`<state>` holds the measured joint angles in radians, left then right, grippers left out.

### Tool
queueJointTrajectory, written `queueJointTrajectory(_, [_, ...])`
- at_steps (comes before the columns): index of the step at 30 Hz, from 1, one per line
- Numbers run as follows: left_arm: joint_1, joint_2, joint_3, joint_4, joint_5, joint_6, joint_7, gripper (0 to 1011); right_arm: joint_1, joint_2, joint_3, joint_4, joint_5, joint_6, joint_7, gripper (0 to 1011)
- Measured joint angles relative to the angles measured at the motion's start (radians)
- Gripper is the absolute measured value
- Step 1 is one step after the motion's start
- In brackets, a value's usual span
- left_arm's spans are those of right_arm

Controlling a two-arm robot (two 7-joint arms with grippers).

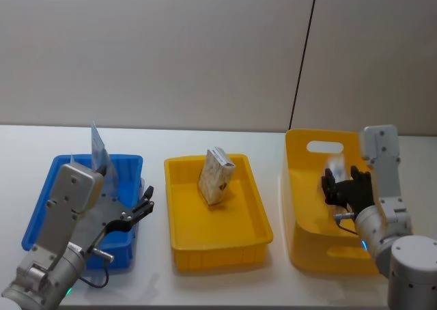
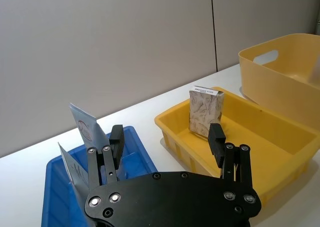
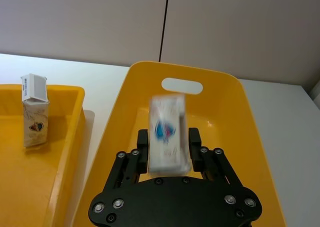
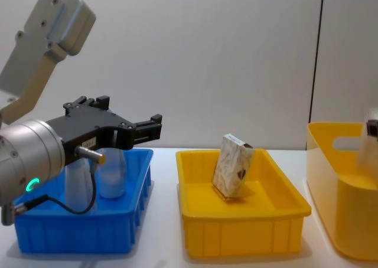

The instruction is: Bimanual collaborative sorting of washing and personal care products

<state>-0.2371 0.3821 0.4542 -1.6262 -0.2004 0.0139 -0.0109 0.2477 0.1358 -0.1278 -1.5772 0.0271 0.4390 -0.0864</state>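
Observation:
My right gripper (image 3: pixel 168 154) is opening around a pale blue-white squeeze tube (image 3: pixel 167 129), which looks blurred, and lets it go inside the tall yellow bin (image 3: pixel 235 112). In the head view that gripper (image 1: pixel 345 187) sits low in the bin with the tube (image 1: pixel 336 165) above its fingers. My left gripper (image 1: pixel 145 202) hovers open and empty over the right side of the blue bin (image 1: pixel 41 207). Tubes (image 2: pixel 86 124) stand upright in that bin. A beige marbled carton (image 1: pixel 216 175) leans in the yellow tray (image 1: pixel 218 248) in the middle.
The three containers stand in a row on the white table (image 1: pixel 20 146): blue bin on the left, yellow tray (image 4: pixel 242 221) in the middle, tall yellow bin (image 4: pixel 348 221) on the right. A grey wall stands close behind.

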Motion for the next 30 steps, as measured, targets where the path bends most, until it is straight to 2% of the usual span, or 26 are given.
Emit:
queueJointTrajectory(2, [0.0, 0.0, 0.0, 0.0, 0.0, 0.0, 0.0, 1001, -0.001, 0.0, 0.002, 0.001, 0.0, 0.002, 0.003, 518])
queueJointTrajectory(4, [0.0, 0.0, 0.0, 0.0, 0.0, 0.0, 0.0, 1001, -0.001, 0.001, 0.003, 0.002, 0.0, 0.003, 0.005, 558])
queueJointTrajectory(5, [0.0, 0.0, 0.0, 0.0, 0.0, 0.0, 0.0, 1001, -0.002, 0.001, 0.004, 0.002, 0.0, 0.004, 0.007, 621])
queueJointTrajectory(13, [0.0, 0.0, 0.0, 0.0, 0.0, 0.0, 0.0, 1001, -0.002, 0.002, 0.006, 0.001, -0.007, 0.005, 0.016, 862])
queueJointTrajectory(17, [0.0, 0.0, 0.0, 0.0, 0.0, 0.0, 0.0, 1001, -0.005, 0.002, 0.006, -0.005, -0.009, -0.013, 0.025, 972])
queueJointTrajectory(20, [0.0, 0.0, 0.0, 0.0, 0.0, 0.0, 0.0, 1001, -0.007, 0.003, 0.006, -0.009, -0.01, -0.024, 0.03, 1004])
queueJointTrajectory(30, [0.003, 0.0, -0.003, -0.004, 0.012, 0.005, 0.01, 1001, -0.014, 0.003, 0.005, -0.022, -0.013, -0.06, 0.047, 1004])
